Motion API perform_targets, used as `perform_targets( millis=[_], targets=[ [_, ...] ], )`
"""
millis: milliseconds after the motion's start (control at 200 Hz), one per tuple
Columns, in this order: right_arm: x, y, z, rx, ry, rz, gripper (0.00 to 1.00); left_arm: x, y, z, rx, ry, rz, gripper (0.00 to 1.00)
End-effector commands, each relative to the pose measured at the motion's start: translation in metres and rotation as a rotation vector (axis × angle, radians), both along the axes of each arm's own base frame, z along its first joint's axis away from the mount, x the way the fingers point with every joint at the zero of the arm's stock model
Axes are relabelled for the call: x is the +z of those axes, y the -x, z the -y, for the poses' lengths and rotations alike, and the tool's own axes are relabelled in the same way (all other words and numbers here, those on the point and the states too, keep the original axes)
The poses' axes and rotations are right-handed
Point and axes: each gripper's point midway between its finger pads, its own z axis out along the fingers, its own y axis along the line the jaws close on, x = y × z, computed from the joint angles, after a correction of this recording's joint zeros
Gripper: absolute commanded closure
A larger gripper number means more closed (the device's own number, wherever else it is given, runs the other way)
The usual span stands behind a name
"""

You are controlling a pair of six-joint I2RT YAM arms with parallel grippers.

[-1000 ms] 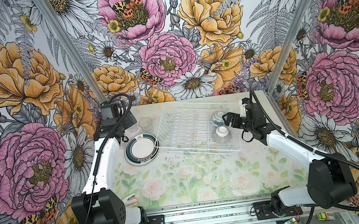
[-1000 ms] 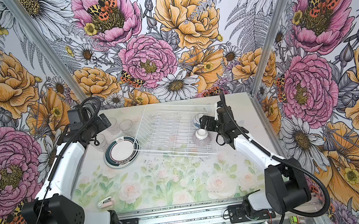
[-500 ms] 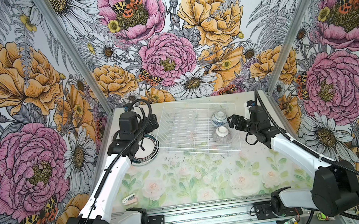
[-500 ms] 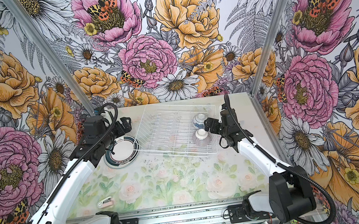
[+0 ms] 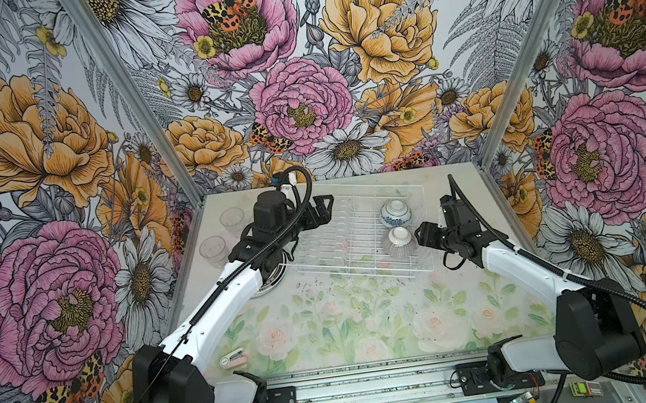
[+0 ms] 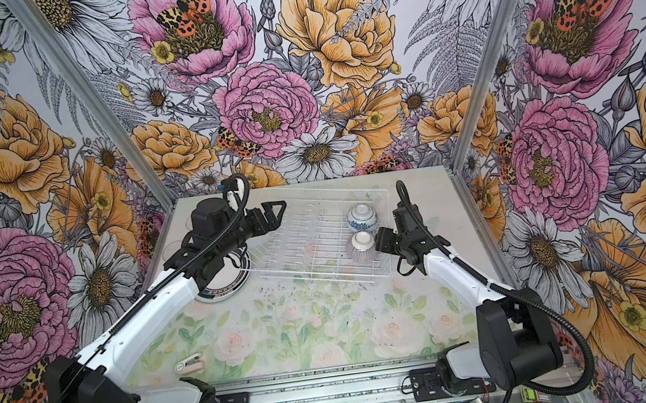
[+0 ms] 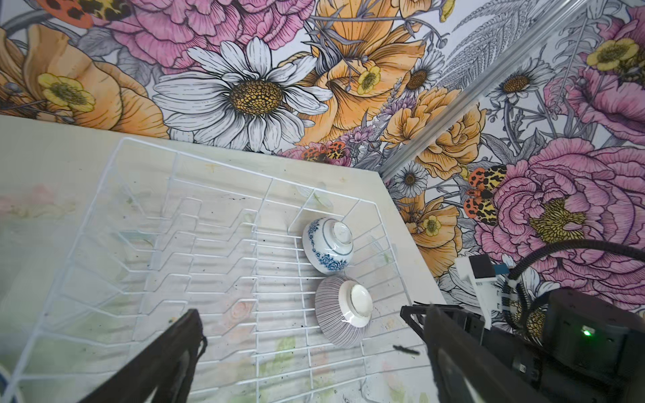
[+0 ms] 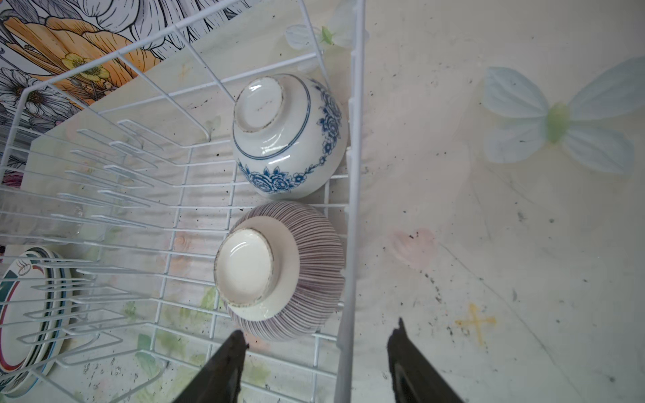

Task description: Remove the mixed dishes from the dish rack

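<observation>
The white wire dish rack (image 5: 356,244) (image 6: 311,254) stands at the back of the table. Two small bowls lie upside down at its right end: a blue-patterned bowl (image 5: 395,212) (image 8: 289,136) and a grey-striped bowl (image 5: 400,239) (image 8: 279,272) (image 7: 343,310). My right gripper (image 5: 417,235) (image 8: 318,331) is open just beside the striped bowl, its jaws astride the rack's side wire and gripping nothing. Hanging open and empty over the rack's far left part is my left gripper (image 5: 324,206) (image 7: 312,314). Stacked dark-rimmed plates (image 5: 276,277) (image 8: 24,314) lie left of the rack, partly under the left arm.
Two clear tumblers (image 5: 231,218) (image 5: 213,249) stand on the table at the far left. A small pink and white object (image 5: 232,358) lies near the front left. Patterned walls close in the back and both sides.
The left arm has swung from the far left, by the tumblers and plates, to above the rack's left part. The right gripper's jaws have narrowed beside the striped bowl.
</observation>
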Motion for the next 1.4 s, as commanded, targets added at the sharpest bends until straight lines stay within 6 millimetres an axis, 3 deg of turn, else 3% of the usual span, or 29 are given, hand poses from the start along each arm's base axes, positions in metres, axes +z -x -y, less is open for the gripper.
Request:
perform_targets(
  millis=[0,135,220,510,766,841,861,946,1221,1396],
  targets=[
    [-0.009,-0.003,0.011,-0.003,0.079,-0.014,0.40,0.003,-0.008,0.035,-0.076,0.038,0.005,0.01],
    [-0.015,-0.008,0.017,-0.004,0.136,-0.029,0.52,-0.019,-0.022,0.063,-0.134,0.042,-0.057,0.01],
    [-0.019,-0.012,0.021,-0.011,0.159,-0.038,0.53,-0.030,-0.029,0.074,-0.151,0.043,-0.083,0.01],
    [-0.028,-0.025,0.039,-0.038,0.213,-0.059,0.72,-0.063,-0.044,0.092,-0.140,-0.006,-0.143,0.01],
    [-0.020,-0.026,0.069,-0.105,0.254,-0.046,0.75,-0.081,-0.046,0.101,-0.132,-0.069,-0.166,0.02],
    [-0.016,-0.026,0.077,-0.125,0.255,-0.039,0.72,-0.080,-0.046,0.105,-0.136,-0.077,-0.162,0.01],
    [-0.016,-0.026,0.079,-0.130,0.255,-0.038,0.72,-0.097,-0.048,0.107,-0.135,-0.097,-0.190,0.01],
    [-0.013,-0.026,0.080,-0.137,0.241,-0.031,0.68,-0.109,-0.049,0.113,-0.142,-0.121,-0.208,0.01],
    [-0.008,-0.031,0.053,-0.051,0.106,-0.023,0.40,-0.141,-0.048,0.142,-0.208,-0.097,-0.292,0.02],
    [-0.008,-0.031,0.044,-0.025,0.053,-0.027,0.30,-0.151,-0.045,0.165,-0.270,0.039,-0.338,0.11]
  ],
)
